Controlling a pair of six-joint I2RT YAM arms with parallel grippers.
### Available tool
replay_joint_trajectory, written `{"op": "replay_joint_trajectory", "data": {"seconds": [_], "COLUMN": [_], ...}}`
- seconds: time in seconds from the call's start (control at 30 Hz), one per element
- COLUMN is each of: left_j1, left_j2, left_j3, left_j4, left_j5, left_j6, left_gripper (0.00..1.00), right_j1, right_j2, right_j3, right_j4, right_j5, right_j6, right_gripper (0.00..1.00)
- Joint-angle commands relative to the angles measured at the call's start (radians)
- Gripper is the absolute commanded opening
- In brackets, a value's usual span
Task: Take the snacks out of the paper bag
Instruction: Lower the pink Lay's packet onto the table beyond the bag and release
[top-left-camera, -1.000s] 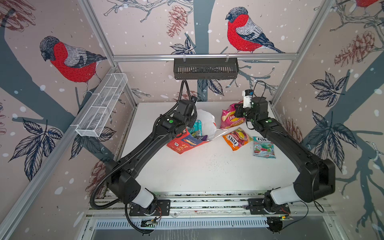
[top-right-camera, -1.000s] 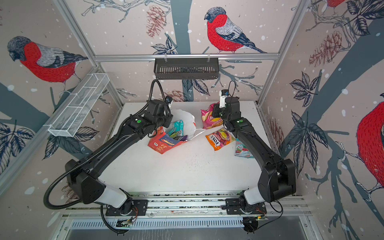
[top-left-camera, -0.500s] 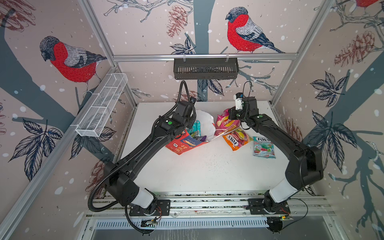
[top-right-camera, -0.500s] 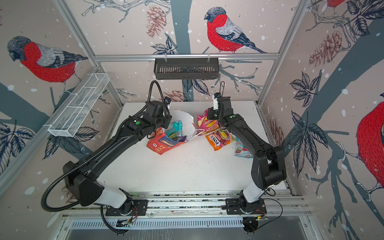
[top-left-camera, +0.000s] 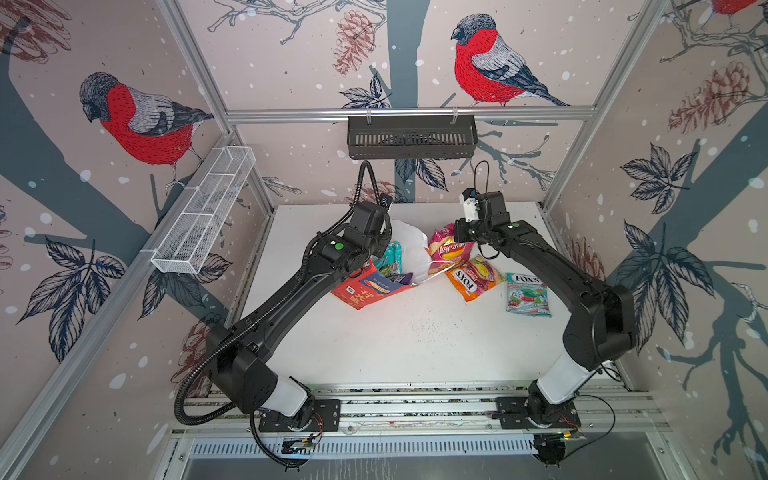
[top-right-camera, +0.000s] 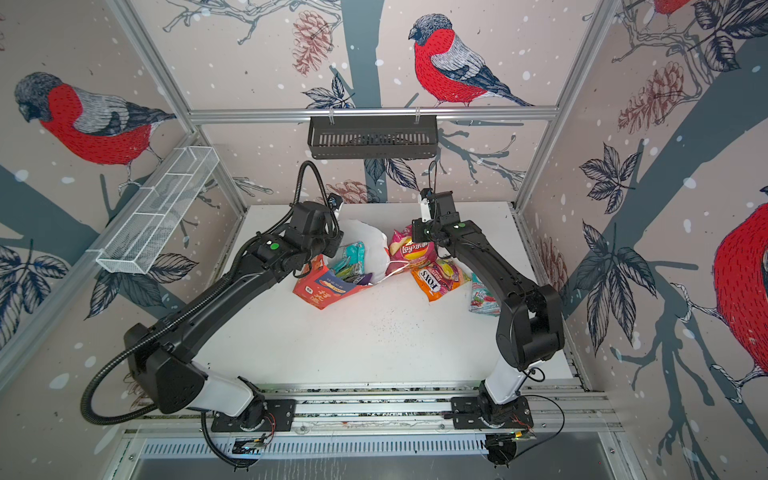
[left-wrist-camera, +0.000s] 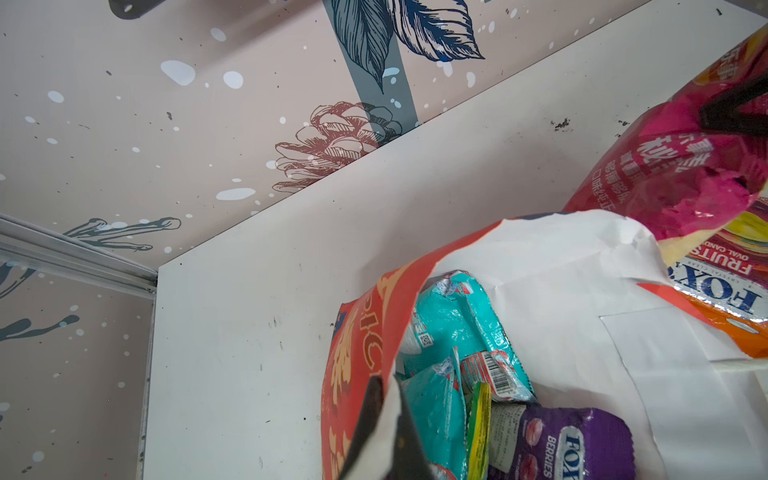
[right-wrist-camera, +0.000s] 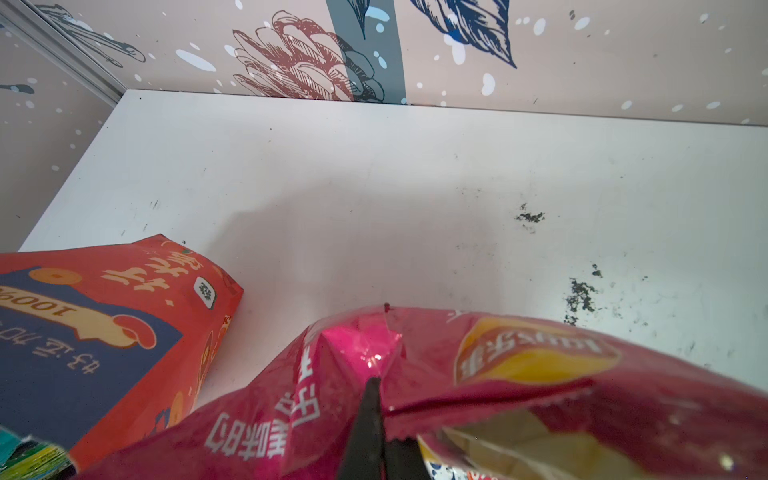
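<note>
Both my pincers are busy rn. My left pincer (left-wrist-camera: 386, 392) is clamping narrow on the rim of the red paper bag (top-left-camera: 365, 291), w/ one finger outside on the red and the other inside on the white lining, and the mouth is gaping open. Just past its tips, inside the bag, a crumpled teal pack (left-wrist-camera: 453, 328), a thin green-yellow pack (left-wrist-camera: 478, 415) and a purple FOX'S Berries pack (left-wrist-camera: 569, 444) are sitting. My right pincer (right-wrist-camera: 376, 399) is squeezing closed on the crimped edge of the pink Lay's chip bag (top-left-camera: 446, 249), which is outside the paper bag, just beside it. The chip bag's far end is overlapping the orange FOX'S Fruits pack (top-left-camera: 469, 280) on the white table (top-left-camera: 415, 345). A teal FOX'S pack (top-left-camera: 528, 293) is lying near that arm, well apart from the pincer itself. Can't tell if the chip bag is touching the table tbh.
</note>
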Motion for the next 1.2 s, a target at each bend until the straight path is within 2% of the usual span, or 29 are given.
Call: {"op": "replay_joint_trajectory", "data": {"seconds": [0.0, 0.27, 0.53, 0.6, 0.67, 0.93, 1.17], "left_j1": [0.003, 0.004, 0.001, 0.0, -0.001, -0.002, -0.012], "left_j2": [-0.007, -0.014, -0.026, -0.029, -0.03, -0.047, -0.057], "left_j3": [0.002, -0.013, -0.032, -0.032, -0.035, -0.04, -0.067], "left_j4": [0.035, 0.045, 0.075, 0.075, 0.075, 0.075, 0.11], "left_j5": [-0.006, -0.001, 0.028, 0.028, 0.026, 0.012, 0.017], "left_j6": [0.007, 0.016, 0.031, 0.033, 0.032, 0.036, 0.059], "left_gripper": [0.0, 0.0, 0.0, 0.0, 0.0, 0.0, 0.0], "right_j1": [-0.001, 0.0, -0.002, -0.004, -0.005, -0.008, -0.031], "right_j2": [0.009, 0.117, 0.171, 0.195, 0.215, 0.239, 0.142], "right_j3": [0.006, 0.1, 0.109, 0.113, 0.113, 0.073, -0.023], "right_j4": [-0.004, 0.022, 0.113, 0.128, 0.144, 0.163, 0.186], "right_j5": [0.005, -0.031, -0.092, -0.104, -0.114, -0.126, -0.115], "right_j6": [-0.01, 0.019, 0.058, 0.069, 0.077, 0.088, 0.09], "right_gripper": [0.07, 0.23, 0.4, 0.52, 0.59, 0.6, 0.6]}}
